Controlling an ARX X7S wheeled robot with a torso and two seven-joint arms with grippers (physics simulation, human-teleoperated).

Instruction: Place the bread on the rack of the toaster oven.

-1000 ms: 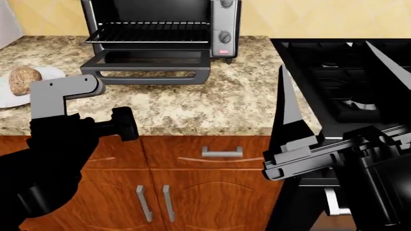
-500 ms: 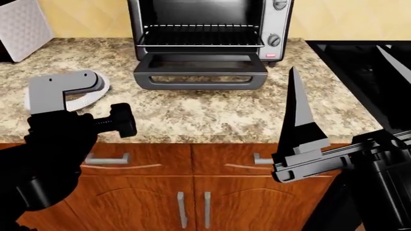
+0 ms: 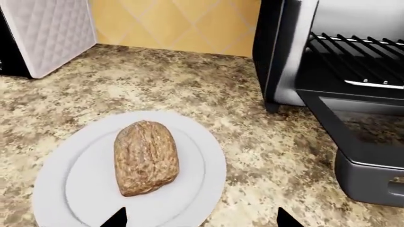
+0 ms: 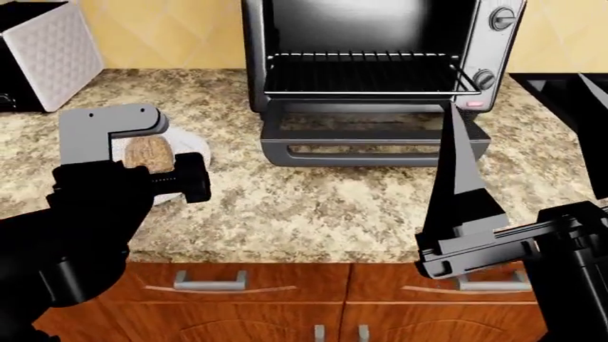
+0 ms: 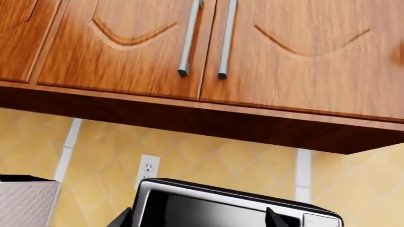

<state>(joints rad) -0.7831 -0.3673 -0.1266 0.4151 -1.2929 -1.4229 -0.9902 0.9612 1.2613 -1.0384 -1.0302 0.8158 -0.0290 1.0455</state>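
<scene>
The bread (image 3: 145, 157) lies on a round white plate (image 3: 69, 189) on the granite counter, to the left of the toaster oven (image 4: 485, 43). In the head view the bread (image 4: 147, 153) shows just behind my left arm. The oven door (image 4: 371, 139) is dropped open and the rack (image 4: 366, 73) is pulled partly out; the rack also shows in the left wrist view (image 3: 360, 61). My left gripper (image 3: 200, 222) is open and empty, just short of the plate. My right gripper (image 4: 517, 96) is open and empty, fingers pointing up, in front of the oven's right side.
A white quilted-pattern box appliance (image 4: 53, 46) stands at the back left. The black gas stove (image 4: 560, 85) is at the right. Wooden drawers (image 4: 285, 299) run under the counter. Upper cabinets (image 5: 221, 47) hang above the oven, with a wall outlet (image 5: 148, 168) behind it.
The head view has swung left: the oven has slid to the right in the picture and the bread and quilted box now show further right. Both arms keep their pose, grippers still open.
</scene>
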